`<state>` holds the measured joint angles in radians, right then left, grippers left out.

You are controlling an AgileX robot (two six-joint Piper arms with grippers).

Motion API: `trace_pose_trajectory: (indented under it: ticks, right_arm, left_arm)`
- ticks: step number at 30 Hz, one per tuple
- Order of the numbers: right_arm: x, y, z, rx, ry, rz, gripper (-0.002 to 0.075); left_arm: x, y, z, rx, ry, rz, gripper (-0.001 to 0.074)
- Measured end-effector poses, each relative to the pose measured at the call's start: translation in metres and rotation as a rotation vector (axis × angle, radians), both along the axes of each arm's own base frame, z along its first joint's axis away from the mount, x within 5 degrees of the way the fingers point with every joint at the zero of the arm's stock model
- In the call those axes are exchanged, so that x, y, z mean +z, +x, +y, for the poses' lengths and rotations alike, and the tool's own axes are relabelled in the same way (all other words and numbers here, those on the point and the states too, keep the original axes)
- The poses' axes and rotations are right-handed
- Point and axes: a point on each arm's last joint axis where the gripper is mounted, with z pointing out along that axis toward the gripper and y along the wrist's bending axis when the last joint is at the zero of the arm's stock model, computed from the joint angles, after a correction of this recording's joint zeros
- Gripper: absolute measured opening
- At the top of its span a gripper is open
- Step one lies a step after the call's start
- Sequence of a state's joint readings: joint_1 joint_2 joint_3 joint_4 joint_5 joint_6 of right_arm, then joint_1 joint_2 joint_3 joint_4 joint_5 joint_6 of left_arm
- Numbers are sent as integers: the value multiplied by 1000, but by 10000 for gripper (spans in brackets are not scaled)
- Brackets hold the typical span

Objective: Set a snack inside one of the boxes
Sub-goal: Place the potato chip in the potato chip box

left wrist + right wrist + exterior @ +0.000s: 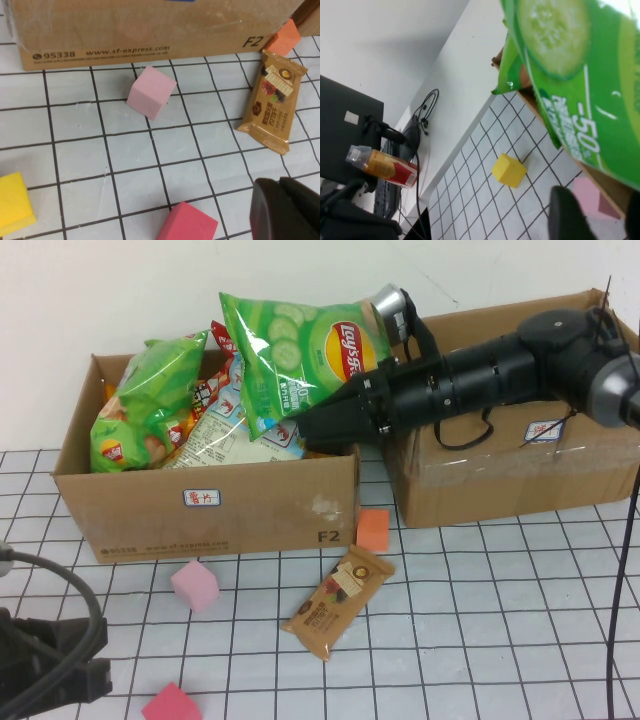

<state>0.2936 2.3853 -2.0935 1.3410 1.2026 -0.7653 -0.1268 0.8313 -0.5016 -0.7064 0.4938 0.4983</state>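
Black right gripper point(318, 430) level over left box point(200, 505), touching chip bag point(300, 350).

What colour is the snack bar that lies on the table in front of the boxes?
Golden brown, with a darker picture panel; the snack bar shows best in the left wrist view.

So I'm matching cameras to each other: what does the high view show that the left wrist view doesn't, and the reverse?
Of the two, only the high view shows the right gripper at the green Lay's bag above the left box's snacks, and the right box. Of the two, only the left wrist view shows the yellow cube. Both show the brown snack bar, pink cube and orange block.
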Motion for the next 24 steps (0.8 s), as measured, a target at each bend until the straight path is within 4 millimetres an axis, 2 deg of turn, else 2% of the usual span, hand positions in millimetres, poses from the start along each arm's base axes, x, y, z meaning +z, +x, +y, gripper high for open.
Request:
trace_pose_trajectory:
  ticks: [4,6,9,11,15,19,24]
  right_arm:
    - [2,-1,2,7,3,-18,183]
    - [10,-3,8,21,10,-46,140]
    - [34,-9,17,43,32,-116,83]
    - [57,-16,22,57,49,-174,50]
    - [92,-24,19,62,20,-260,29]
    - [111,-30,12,49,-94,-350,22]
    - [136,-35,-18,-35,-416,-517,4]
  left_arm:
    - [1,1,1,8,1,-11,-1]
    - [1,1,1,14,1,-18,-1]
    - [1,2,1,18,2,-23,-1]
    - [2,2,1,20,2,-26,-1]
    - [2,2,2,21,4,-29,-1]
    - [2,2,2,21,4,-29,-1]
    - [1,1,1,9,6,-18,-1]
